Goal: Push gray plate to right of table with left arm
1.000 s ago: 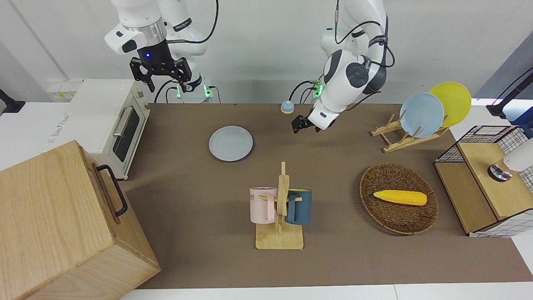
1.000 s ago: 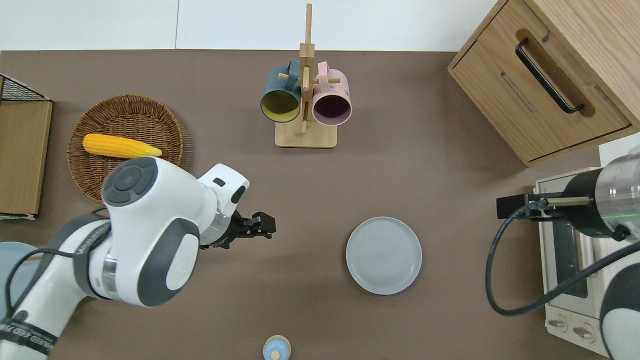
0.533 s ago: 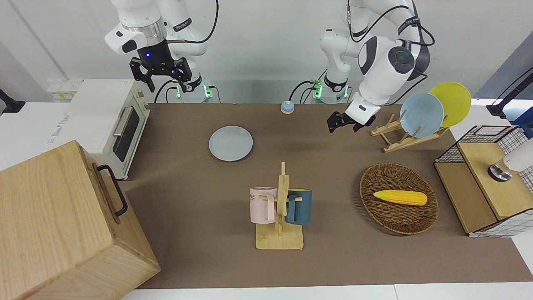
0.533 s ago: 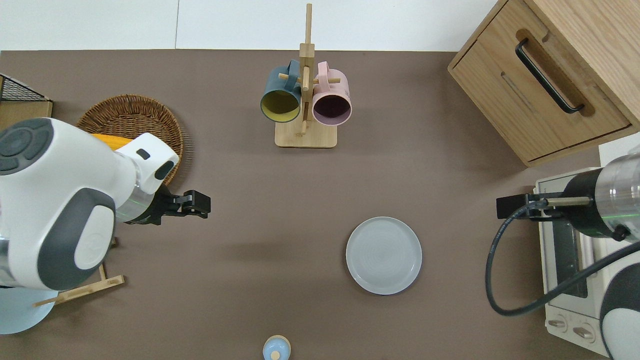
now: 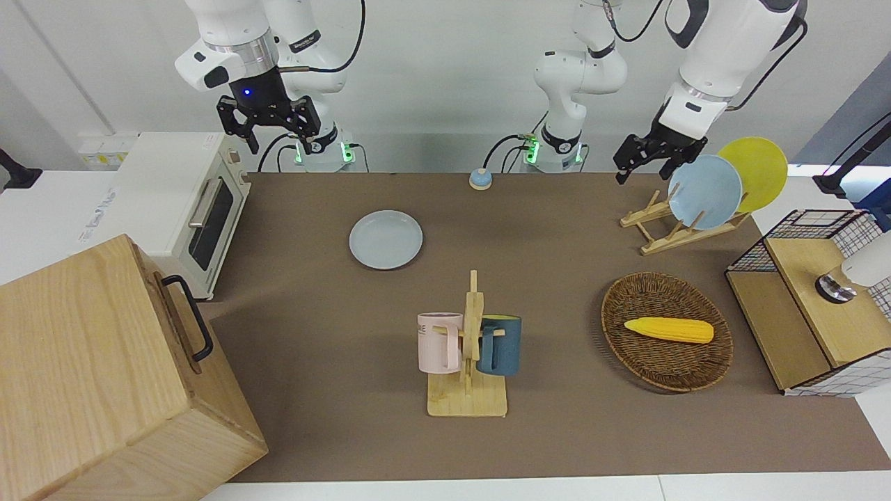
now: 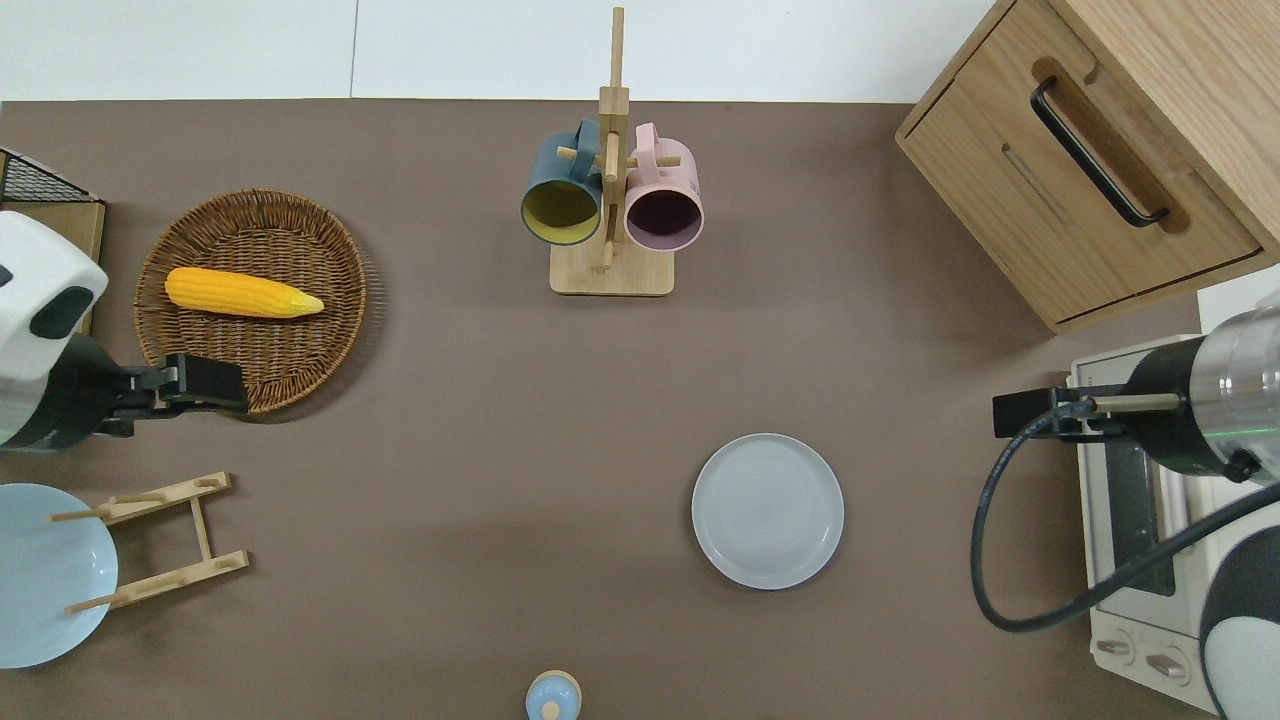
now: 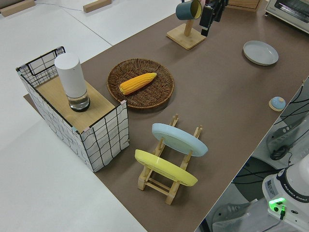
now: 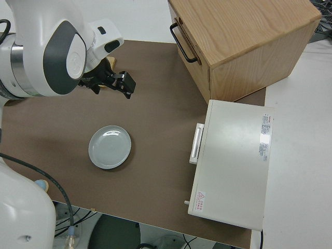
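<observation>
The gray plate [image 5: 385, 239] lies flat on the brown table [image 5: 557, 292], toward the right arm's end, a little short of the white oven; it also shows in the overhead view [image 6: 768, 510] and the left side view [image 7: 260, 52]. My left gripper [image 5: 644, 167] is open and empty, raised in the air far from the plate. The overhead view shows the left gripper [image 6: 225, 385] over the rim of the wicker basket [image 6: 255, 300]. My right arm is parked, its gripper [image 5: 277, 142] open.
A mug rack [image 5: 468, 362] holds a pink and a dark blue mug. The basket holds a corn cob [image 5: 668, 329]. A plate rack [image 5: 686, 226] holds a bluer and a yellow plate. An oven [image 5: 181, 202], a wooden cabinet [image 5: 104, 376], a wire box [image 5: 807, 299] and a small bell [image 5: 480, 179] also stand here.
My left arm has swung up and away from the table's middle to over the basket at its own end. The gray plate and the right arm have not moved.
</observation>
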Available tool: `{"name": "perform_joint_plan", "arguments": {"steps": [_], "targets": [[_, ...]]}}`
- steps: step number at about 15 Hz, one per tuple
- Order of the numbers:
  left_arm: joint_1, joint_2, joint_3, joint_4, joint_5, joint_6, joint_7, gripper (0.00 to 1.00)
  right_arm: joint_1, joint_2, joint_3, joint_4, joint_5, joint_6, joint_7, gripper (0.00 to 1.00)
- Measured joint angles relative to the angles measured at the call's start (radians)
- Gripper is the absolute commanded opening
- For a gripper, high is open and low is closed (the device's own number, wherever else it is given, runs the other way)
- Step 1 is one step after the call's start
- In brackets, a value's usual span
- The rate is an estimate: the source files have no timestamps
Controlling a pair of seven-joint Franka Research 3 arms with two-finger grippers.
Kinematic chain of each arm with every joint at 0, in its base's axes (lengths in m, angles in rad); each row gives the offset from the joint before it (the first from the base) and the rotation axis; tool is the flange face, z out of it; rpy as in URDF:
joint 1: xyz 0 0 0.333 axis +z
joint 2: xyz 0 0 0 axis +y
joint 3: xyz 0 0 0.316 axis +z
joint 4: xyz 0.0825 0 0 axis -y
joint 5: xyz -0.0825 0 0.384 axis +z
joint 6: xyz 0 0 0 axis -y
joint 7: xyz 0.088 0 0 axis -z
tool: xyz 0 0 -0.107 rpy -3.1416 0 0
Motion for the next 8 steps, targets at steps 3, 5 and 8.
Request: {"name": "perform_joint_plan", "arguments": {"steps": [3, 5, 8], "targets": [[0.026, 0.003, -0.002, 0.022, 0.0, 0.0, 0.001, 0.99, 0.0, 0.0, 0.0, 0.0, 0.0, 0.0, 0.0, 0.996], [0.03, 0.003, -0.002, 0.038, 0.0, 0.0, 0.001, 0.99, 0.0, 0.0, 0.0, 0.0, 0.0, 0.0, 0.0, 0.996], [0.04, 0.003, -0.001, 0.043, 0.0, 0.0, 0.001, 0.99, 0.0, 0.0, 0.0, 0.0, 0.0, 0.0, 0.0, 0.996]]}}
